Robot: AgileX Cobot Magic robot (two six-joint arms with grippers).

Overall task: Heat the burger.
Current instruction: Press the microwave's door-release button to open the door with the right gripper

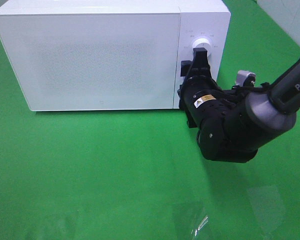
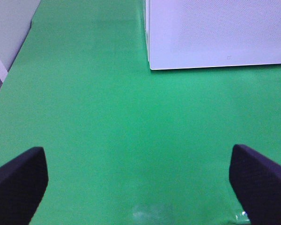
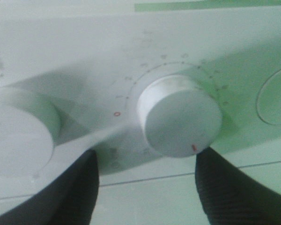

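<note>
The burger is out of view. A white microwave (image 1: 100, 55) stands at the back of the green table with its door shut. My right gripper (image 1: 200, 57) is up against the microwave's control panel at the lower white knob. In the right wrist view the black fingers (image 3: 79, 187) stand on either side of that knob (image 3: 180, 115), and the right gripper (image 3: 147, 157) is open, with a gap between one finger and the knob. The knob's red mark points toward the fingers. My left gripper (image 2: 138, 173) hangs open over bare green cloth, away from the microwave's corner (image 2: 215, 33).
A second white knob (image 3: 18, 131) and a round button (image 3: 276, 96) flank the knob on the panel. The right arm (image 1: 240, 125) stretches over the table's right side. The table's edge and a grey wall (image 2: 9, 28) lie off to one side of the left gripper.
</note>
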